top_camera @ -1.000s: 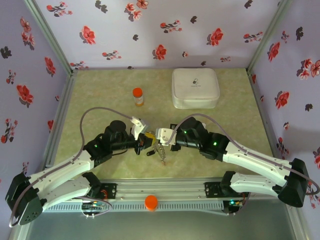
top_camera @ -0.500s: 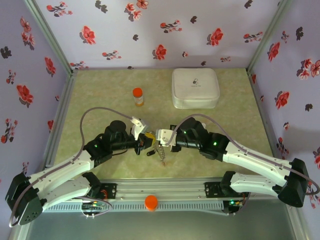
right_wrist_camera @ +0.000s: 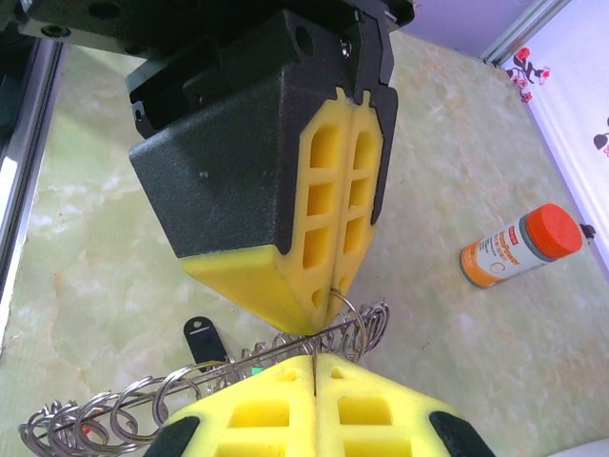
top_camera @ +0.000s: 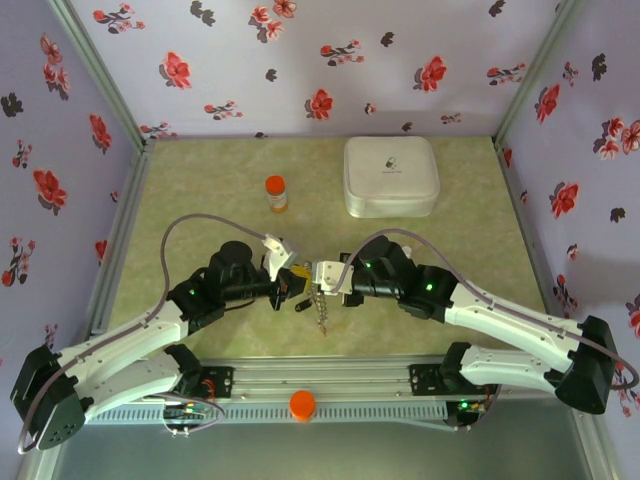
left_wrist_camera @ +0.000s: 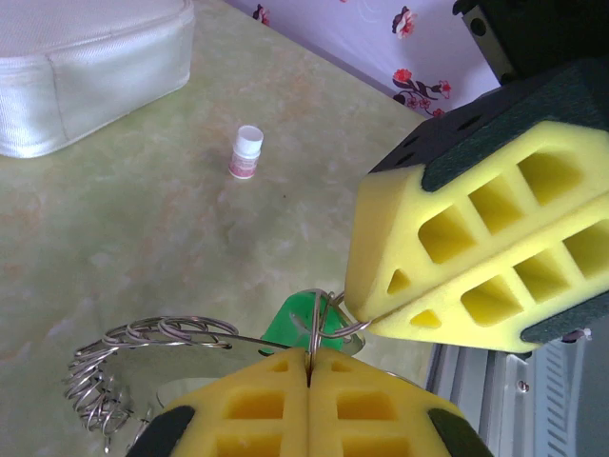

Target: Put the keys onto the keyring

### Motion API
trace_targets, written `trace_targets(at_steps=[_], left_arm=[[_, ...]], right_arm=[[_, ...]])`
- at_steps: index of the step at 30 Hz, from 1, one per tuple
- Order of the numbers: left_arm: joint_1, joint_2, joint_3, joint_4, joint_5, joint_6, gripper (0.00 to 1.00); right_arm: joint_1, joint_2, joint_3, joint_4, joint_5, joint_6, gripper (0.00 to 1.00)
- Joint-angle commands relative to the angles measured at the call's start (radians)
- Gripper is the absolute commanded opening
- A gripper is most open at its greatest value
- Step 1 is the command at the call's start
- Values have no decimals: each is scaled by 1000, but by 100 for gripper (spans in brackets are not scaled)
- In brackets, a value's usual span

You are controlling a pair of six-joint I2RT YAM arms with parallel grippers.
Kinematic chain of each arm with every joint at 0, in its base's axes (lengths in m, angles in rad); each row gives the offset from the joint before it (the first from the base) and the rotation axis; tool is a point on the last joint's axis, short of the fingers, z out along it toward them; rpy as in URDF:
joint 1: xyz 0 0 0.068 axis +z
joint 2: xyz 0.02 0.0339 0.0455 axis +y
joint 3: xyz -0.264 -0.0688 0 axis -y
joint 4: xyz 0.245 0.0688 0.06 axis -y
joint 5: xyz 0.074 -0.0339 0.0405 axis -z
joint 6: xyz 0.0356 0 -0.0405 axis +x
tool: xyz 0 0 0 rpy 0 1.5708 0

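Observation:
The two grippers meet tip to tip above the near middle of the table. My left gripper is shut on the thin metal loop of a green-headed key. My right gripper is shut on the wire of the keyring, a loop strung with several small rings. The keyring hangs below the tips, and its ring cluster trails off toward the near edge. A black key lies flat on the table under the grippers. The right gripper's pads touch the loop held by the left.
An orange-capped bottle stands behind the left gripper. A white rounded-square case sits at the back right. Floral walls enclose the table on three sides, and a metal rail runs along the near edge.
The right gripper has edged slightly down and toward the near edge. The hanging keyring has swung a little left. The left arm has held still.

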Motion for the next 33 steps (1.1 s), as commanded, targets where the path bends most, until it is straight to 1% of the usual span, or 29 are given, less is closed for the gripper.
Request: trace_targets(at_steps=[1,4,6,9,11,14,18,20,22,25,29,33], left_arm=[[-2,-33,-13,143,-26,62,0],[-2,-55,-30,170,-37,101,0],[-6,-74,-52,209,-41,137,0],[-17,-96,-94,278,-39,209,0],[-22,-104,-121,323,-34,242,0],[-26,-105,-148,376,-5,289,0],[-30,-87,-181,456,58,330,0],[-31,-75,-186,470,78,336,0],[-33,-68,-181,457,97,339,0],[-36,-62,-172,423,124,344,0],[-42,-61,-175,413,127,347,0],[-44,-48,-173,419,131,344,0]], right_arm=[[9,-12,2,-44,-19,0,15],[9,-37,-11,-45,-21,17,25],[9,-65,-25,-46,-17,40,28],[8,-119,-55,-26,15,91,30],[0,-156,-79,-6,25,129,30],[-20,-198,-110,27,1,194,29],[-44,-212,-136,104,-98,285,27],[-47,-203,-140,137,-142,313,26],[-46,-188,-139,156,-157,322,26],[-45,-160,-122,137,-151,305,25],[-46,-145,-115,137,-183,303,23],[-46,-136,-118,143,-184,299,20]])
